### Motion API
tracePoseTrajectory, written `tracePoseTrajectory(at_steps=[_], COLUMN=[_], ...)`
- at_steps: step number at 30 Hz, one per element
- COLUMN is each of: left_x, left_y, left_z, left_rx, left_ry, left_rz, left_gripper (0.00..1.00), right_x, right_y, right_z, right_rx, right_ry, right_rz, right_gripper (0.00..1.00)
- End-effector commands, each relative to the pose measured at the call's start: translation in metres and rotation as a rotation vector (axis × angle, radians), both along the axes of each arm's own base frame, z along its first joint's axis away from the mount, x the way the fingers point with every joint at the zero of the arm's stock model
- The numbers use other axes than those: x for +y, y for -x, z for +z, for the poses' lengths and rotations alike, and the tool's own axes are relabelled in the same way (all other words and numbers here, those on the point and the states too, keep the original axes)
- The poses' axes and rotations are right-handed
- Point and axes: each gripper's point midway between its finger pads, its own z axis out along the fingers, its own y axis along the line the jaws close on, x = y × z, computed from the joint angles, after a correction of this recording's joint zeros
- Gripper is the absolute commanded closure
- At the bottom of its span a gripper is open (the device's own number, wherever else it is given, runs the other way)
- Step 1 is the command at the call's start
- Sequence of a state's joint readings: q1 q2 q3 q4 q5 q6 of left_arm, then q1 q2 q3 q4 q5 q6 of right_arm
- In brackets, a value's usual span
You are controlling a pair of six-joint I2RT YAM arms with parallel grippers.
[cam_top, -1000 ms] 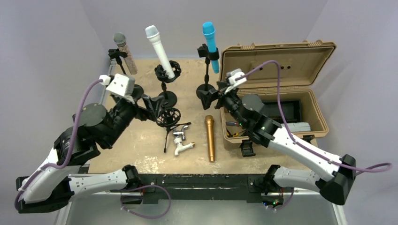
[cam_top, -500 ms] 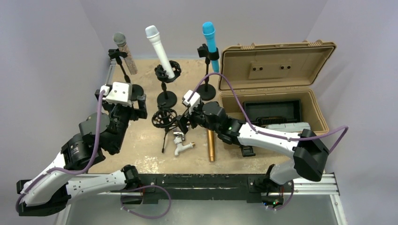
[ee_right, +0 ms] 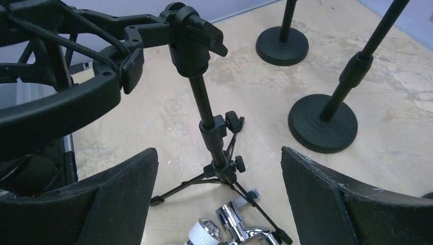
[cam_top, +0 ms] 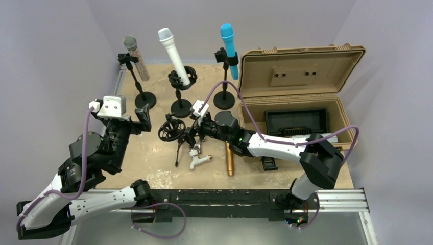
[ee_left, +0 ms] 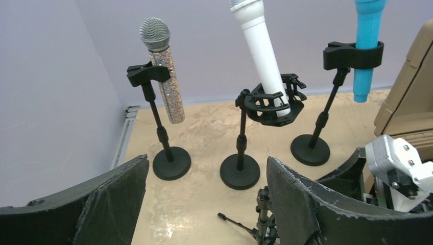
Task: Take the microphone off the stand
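Note:
Three microphones stand in clips at the back: a glitter silver one (cam_top: 133, 53) (ee_left: 167, 84), a white one (cam_top: 174, 57) (ee_left: 261, 48) and a blue one (cam_top: 229, 45) (ee_left: 367, 43). A gold microphone (cam_top: 229, 155) lies flat on the table. An empty tripod stand with a shock mount (cam_top: 172, 130) (ee_right: 212, 130) stands in the middle. My right gripper (cam_top: 190, 135) (ee_right: 219, 199) is open, its fingers on either side of the tripod's pole, not touching it. My left gripper (cam_top: 143, 119) (ee_left: 207, 204) is open and empty, left of the shock mount.
A chrome faucet (cam_top: 197, 154) (ee_right: 232, 229) lies at the tripod's feet. An open tan case (cam_top: 301, 71) with a black tray stands at the right. Round stand bases (ee_left: 172, 163) (ee_right: 322, 123) sit behind the grippers.
My right arm swung left from the blue microphone's stand to the tripod stand. My left gripper drew back to the left, away from the shock mount.

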State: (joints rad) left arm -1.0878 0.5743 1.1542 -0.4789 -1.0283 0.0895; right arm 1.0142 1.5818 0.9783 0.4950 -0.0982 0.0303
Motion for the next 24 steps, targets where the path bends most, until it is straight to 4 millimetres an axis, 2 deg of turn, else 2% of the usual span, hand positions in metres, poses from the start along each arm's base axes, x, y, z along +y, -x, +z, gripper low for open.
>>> tracePoseTrajectory(at_steps=[1,7,12,15,20,24], left_x=[-0.019,-0.036,-0.03,-0.026,-0.021,-0.018], left_y=[-0.003,-0.007,-0.005,-0.003,0.0,0.002], left_z=[-0.002,-0.009,-0.007,-0.005,-0.003,-0.002], left_rx=[0.015,0.059,0.049,0.037,0.027,0.021], left_ry=[0.015,-0.024,-0.007,0.014,0.032,0.042], left_rz=[-0.053,-0.086,-0.08,-0.079,-0.08,-0.083], left_gripper=[0.17,0.18,0.18,0.18,0.18,0.18], right_x=[0.013,0.001,0.003,0.006,0.015,0.025], right_y=[0.0,0.01,0.003,0.004,0.001,-0.004], right_z=[0.045,0.06,0.05,0.048,0.025,0.019], right_rx=[-0.052,-0.139,-0.154,-0.17,-0.146,-0.13], right_ry=[-0.154,-0.326,-0.357,-0.373,-0.4,-0.417], right_rz=[0.025,0.037,0.013,0.025,0.035,0.037], right_gripper=[0.13,0.14,0.23,0.24,0.26,0.26])
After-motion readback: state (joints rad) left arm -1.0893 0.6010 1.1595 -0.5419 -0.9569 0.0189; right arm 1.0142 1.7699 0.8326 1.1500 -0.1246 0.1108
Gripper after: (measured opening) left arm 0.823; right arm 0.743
